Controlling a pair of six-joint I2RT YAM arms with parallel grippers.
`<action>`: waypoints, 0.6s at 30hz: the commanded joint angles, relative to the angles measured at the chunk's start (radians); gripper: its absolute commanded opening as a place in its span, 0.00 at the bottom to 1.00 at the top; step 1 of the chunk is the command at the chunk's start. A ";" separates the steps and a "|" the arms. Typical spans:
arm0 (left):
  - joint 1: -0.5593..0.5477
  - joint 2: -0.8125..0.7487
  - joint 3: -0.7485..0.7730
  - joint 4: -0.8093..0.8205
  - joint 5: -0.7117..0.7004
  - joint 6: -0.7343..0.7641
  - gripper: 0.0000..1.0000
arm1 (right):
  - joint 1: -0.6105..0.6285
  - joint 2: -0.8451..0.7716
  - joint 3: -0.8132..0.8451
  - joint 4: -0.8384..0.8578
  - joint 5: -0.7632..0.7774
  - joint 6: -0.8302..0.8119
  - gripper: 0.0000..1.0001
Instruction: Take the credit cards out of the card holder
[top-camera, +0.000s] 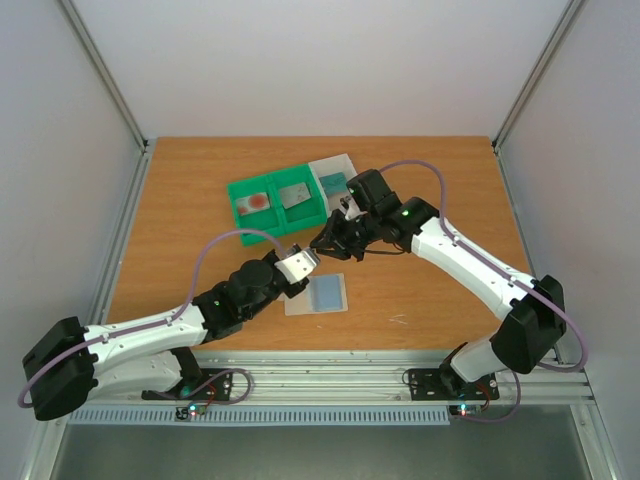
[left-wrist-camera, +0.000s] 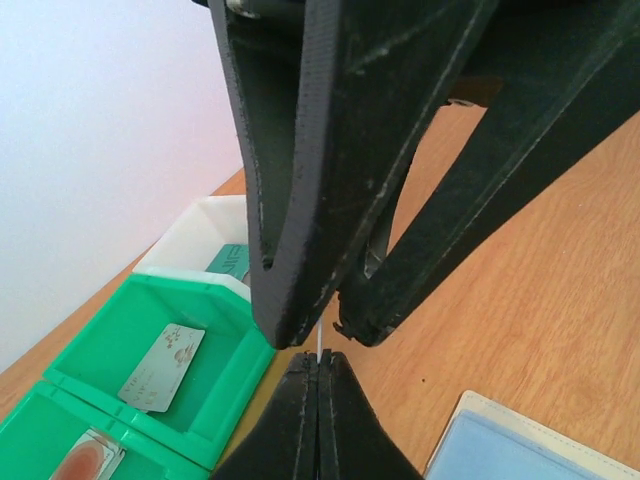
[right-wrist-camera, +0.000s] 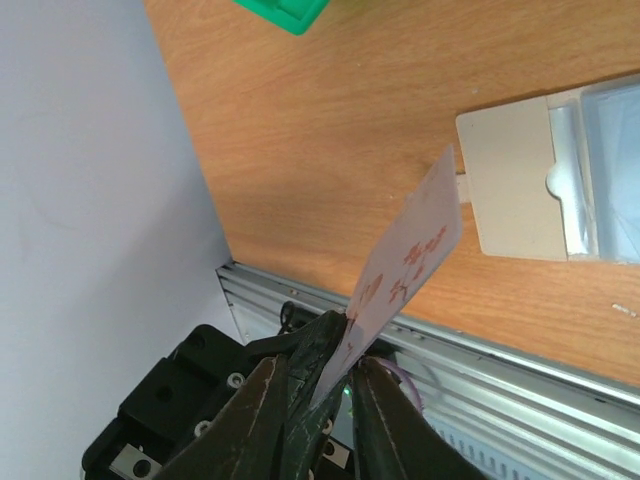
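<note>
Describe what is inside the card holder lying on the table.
No card shows inside the card holder, only its bluish clear sleeves.

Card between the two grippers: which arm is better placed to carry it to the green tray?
Right, probably: the right gripper straddles the card and sits nearer the green tray than the left gripper.

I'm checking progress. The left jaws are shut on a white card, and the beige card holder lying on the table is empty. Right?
Yes. The card holder is empty: no card sits in it, as the right wrist view shows. The left gripper does have its jaws shut on a white card.
</note>
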 joint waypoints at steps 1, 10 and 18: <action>-0.007 -0.002 -0.009 0.096 -0.033 0.017 0.00 | 0.009 0.011 -0.009 0.033 -0.019 0.012 0.15; -0.007 -0.019 -0.016 0.088 -0.068 -0.010 0.00 | 0.010 -0.005 -0.063 0.087 -0.010 -0.034 0.01; -0.003 -0.127 -0.030 -0.068 -0.171 -0.242 0.37 | -0.006 -0.068 -0.227 0.298 0.089 -0.163 0.01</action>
